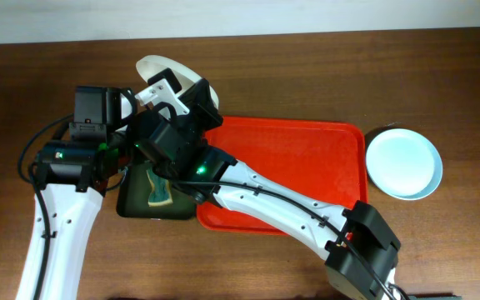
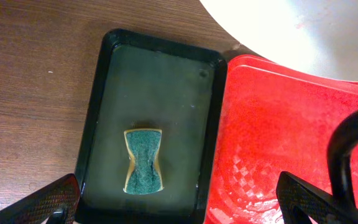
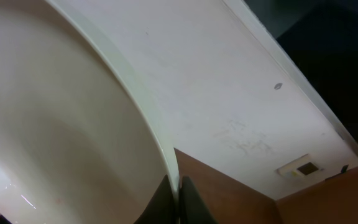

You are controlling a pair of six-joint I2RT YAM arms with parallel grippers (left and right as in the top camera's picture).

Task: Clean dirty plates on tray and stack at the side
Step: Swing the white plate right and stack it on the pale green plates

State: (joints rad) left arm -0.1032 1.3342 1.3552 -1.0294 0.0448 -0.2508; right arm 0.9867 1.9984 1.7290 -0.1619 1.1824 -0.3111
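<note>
Overhead: we note the right end effector [image 1: 163, 90] gripping the half-hidden white plate [image 1: 152, 65] at the tray [image 1: 307, 150] corner; blue plate [image 1: 402, 164] off-tray. Left wrist: left end effector [image 2: 179, 208] wide, tips cropped, over the sponge [image 2: 144, 160]. Right wrist: rim pinched, plate cropped.

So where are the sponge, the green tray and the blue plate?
sponge [image 2: 143, 160], left wrist view, its green top.
green tray [image 2: 160, 87], left wrist view, bare floor.
blue plate [image 1: 403, 164], overhead view, its centre.

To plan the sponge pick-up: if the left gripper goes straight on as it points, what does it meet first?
Likely the dark green tray, at or beside the sponge; nothing shows between it and the open left gripper.
</note>
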